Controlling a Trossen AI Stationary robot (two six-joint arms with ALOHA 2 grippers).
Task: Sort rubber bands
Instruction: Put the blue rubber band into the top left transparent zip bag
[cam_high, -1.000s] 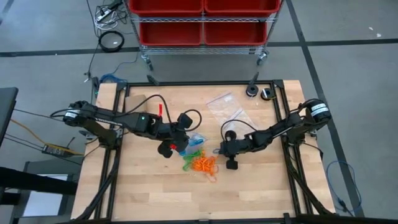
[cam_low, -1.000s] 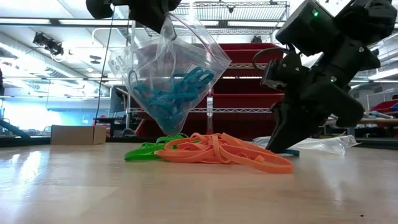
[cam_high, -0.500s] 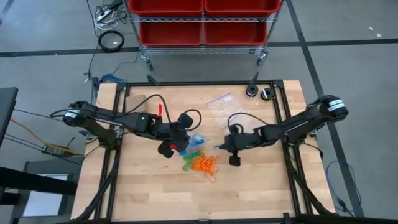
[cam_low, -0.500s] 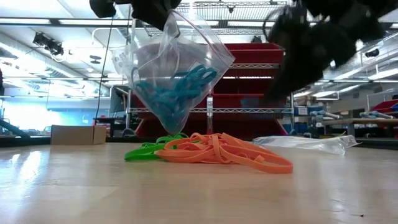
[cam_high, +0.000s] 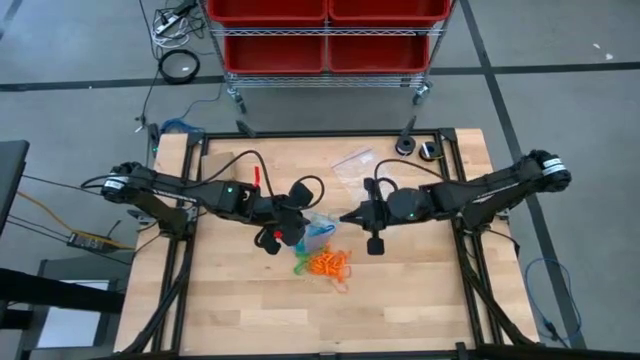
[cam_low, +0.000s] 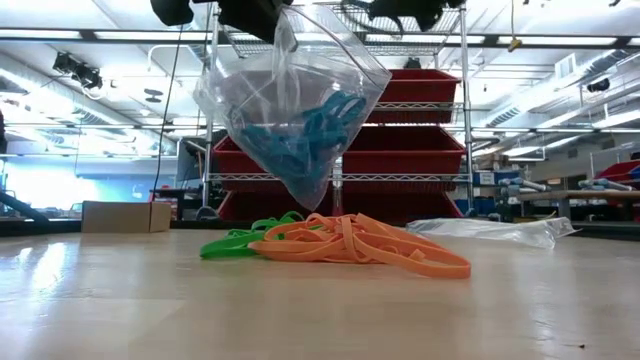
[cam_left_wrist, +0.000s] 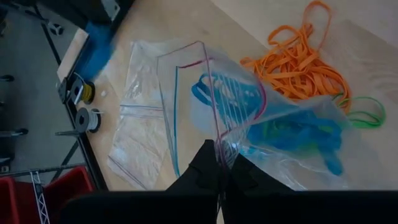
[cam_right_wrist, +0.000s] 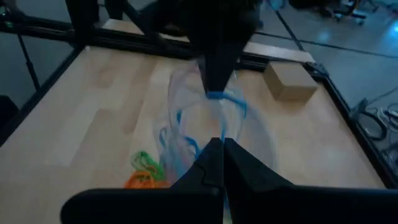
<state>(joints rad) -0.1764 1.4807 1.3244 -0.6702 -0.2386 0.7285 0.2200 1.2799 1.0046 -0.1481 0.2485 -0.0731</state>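
A clear zip bag (cam_low: 300, 120) holding blue rubber bands (cam_left_wrist: 298, 134) hangs above the table from my shut left gripper (cam_left_wrist: 221, 154), its mouth gaping open. Orange rubber bands (cam_high: 325, 263) and green ones (cam_low: 238, 241) lie in a pile on the table under it. My right gripper (cam_right_wrist: 222, 144) is shut and raised at the height of the bag's mouth (cam_right_wrist: 211, 109), just right of the bag (cam_high: 318, 225). In the left wrist view a blue smear, seemingly a blue band (cam_left_wrist: 96, 46), hangs at its tips. My left gripper pinches the bag's top rim (cam_left_wrist: 219, 140) at the zip strip between its two fingers, slanting down from the table's left side. The bag hangs below the fingers, clear of the table and the pile. My right gripper seems to pinch a blue band (cam_left_wrist: 96, 46) at its fingertips, lifted clear of the table. Blur hides how the band sits in the hold.
Empty clear bags (cam_high: 358, 170) lie on the table behind the pile. A tan cardboard box (cam_right_wrist: 290, 81) sits toward the far left, small spools (cam_high: 418, 148) at the far right corner. A cart with red bins (cam_high: 325, 35) stands beyond the table.
My right gripper has risen from the table beside the orange pile to the height of the bag's mouth, tipping toward level and nearing the bag. The bag's lower end has swung a little while my left gripper stayed put.
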